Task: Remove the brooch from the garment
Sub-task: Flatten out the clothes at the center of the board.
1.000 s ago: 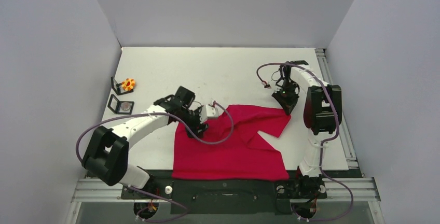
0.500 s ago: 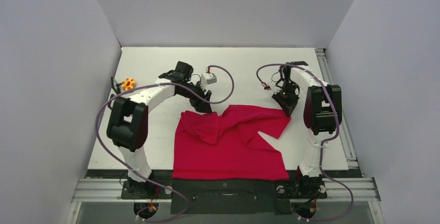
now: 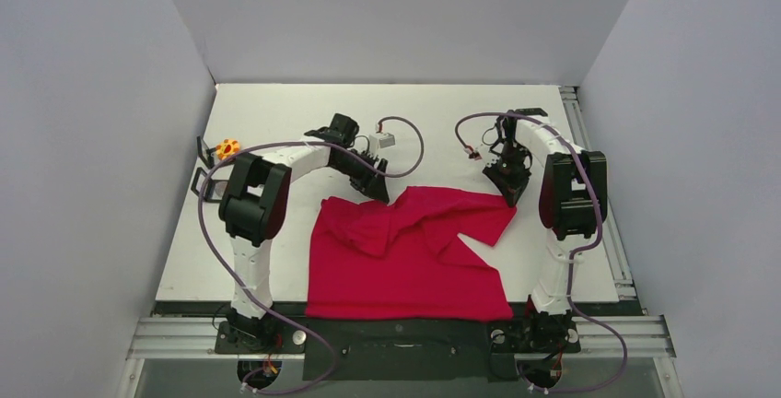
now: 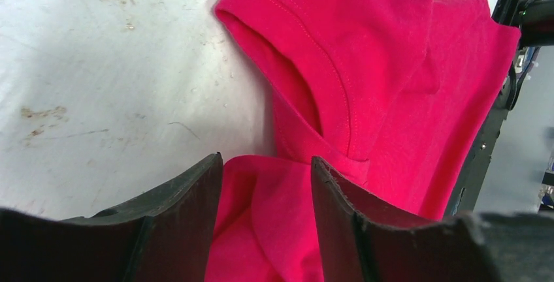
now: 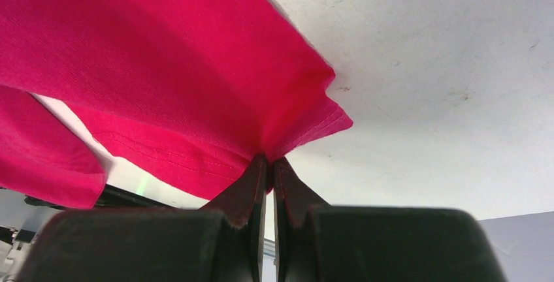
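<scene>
Garment [image 3: 414,260] lies mid-frame on the desk [image 3: 304,112]. Right claw [image 3: 509,197] pinches its upper-right corner. Left claw [image 3: 377,191] gapes, empty, above the upper-left fold. No brooch shows, perhaps hidden: spread folds gently.

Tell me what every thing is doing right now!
Red T-shirt, rumpled on the table, one far corner pinched.
Left jaws, open by the shirt's edge, holding nothing.
Right jaws, shut on the shirt's corner.
Orange flower piece, lying on the table, off the shirt.

Robot lab, booth walls [image 3: 101,94], alu frame [image 3: 635,329]
</scene>
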{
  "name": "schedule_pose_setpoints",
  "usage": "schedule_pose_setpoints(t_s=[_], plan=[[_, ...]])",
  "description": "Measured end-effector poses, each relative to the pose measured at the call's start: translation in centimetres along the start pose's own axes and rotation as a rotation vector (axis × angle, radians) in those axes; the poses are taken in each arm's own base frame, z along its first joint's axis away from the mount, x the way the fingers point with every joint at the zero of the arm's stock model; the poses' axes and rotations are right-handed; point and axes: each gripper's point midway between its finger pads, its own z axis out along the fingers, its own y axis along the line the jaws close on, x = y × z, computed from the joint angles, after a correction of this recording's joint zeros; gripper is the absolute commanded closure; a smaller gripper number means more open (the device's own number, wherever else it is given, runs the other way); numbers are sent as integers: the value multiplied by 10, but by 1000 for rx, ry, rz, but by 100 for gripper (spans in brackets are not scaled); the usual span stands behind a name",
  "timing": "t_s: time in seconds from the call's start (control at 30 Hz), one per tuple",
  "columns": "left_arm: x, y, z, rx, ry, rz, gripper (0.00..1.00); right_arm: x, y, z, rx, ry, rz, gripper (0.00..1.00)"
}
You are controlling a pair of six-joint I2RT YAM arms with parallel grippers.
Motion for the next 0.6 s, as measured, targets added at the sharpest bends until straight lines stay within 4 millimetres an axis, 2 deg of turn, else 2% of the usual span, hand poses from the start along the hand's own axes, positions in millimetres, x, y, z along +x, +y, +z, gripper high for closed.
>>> schedule_pose_setpoints(t_s=[0.1, 0.17, 0.2, 0.23, 0.43, 0.5, 0.6], plan=[[4, -3, 6, 10, 18, -9, 68, -1, 0, -1, -1, -3, 0, 100], [7, -5, 10, 19, 30, -15, 84, -1, 0, -1, -1, -3, 0, 100], [8, -6, 11, 23, 33, -22, 95, -1, 0, -2, -1, -3, 0, 100], [10, -6, 12, 27, 36, -27, 99, -1, 0, -2, -1, -3, 0, 100], [11, 0, 0, 19, 3, -94, 100, 0, 0, -2, -3, 0, 0, 100], [14, 5, -17, -8, -35, -142, 100, 0, 0, -2, -2, -2, 2, 100], [6, 18, -65, -101, -153, -209, 100, 1, -4, -4, 3, -11, 13, 100]])
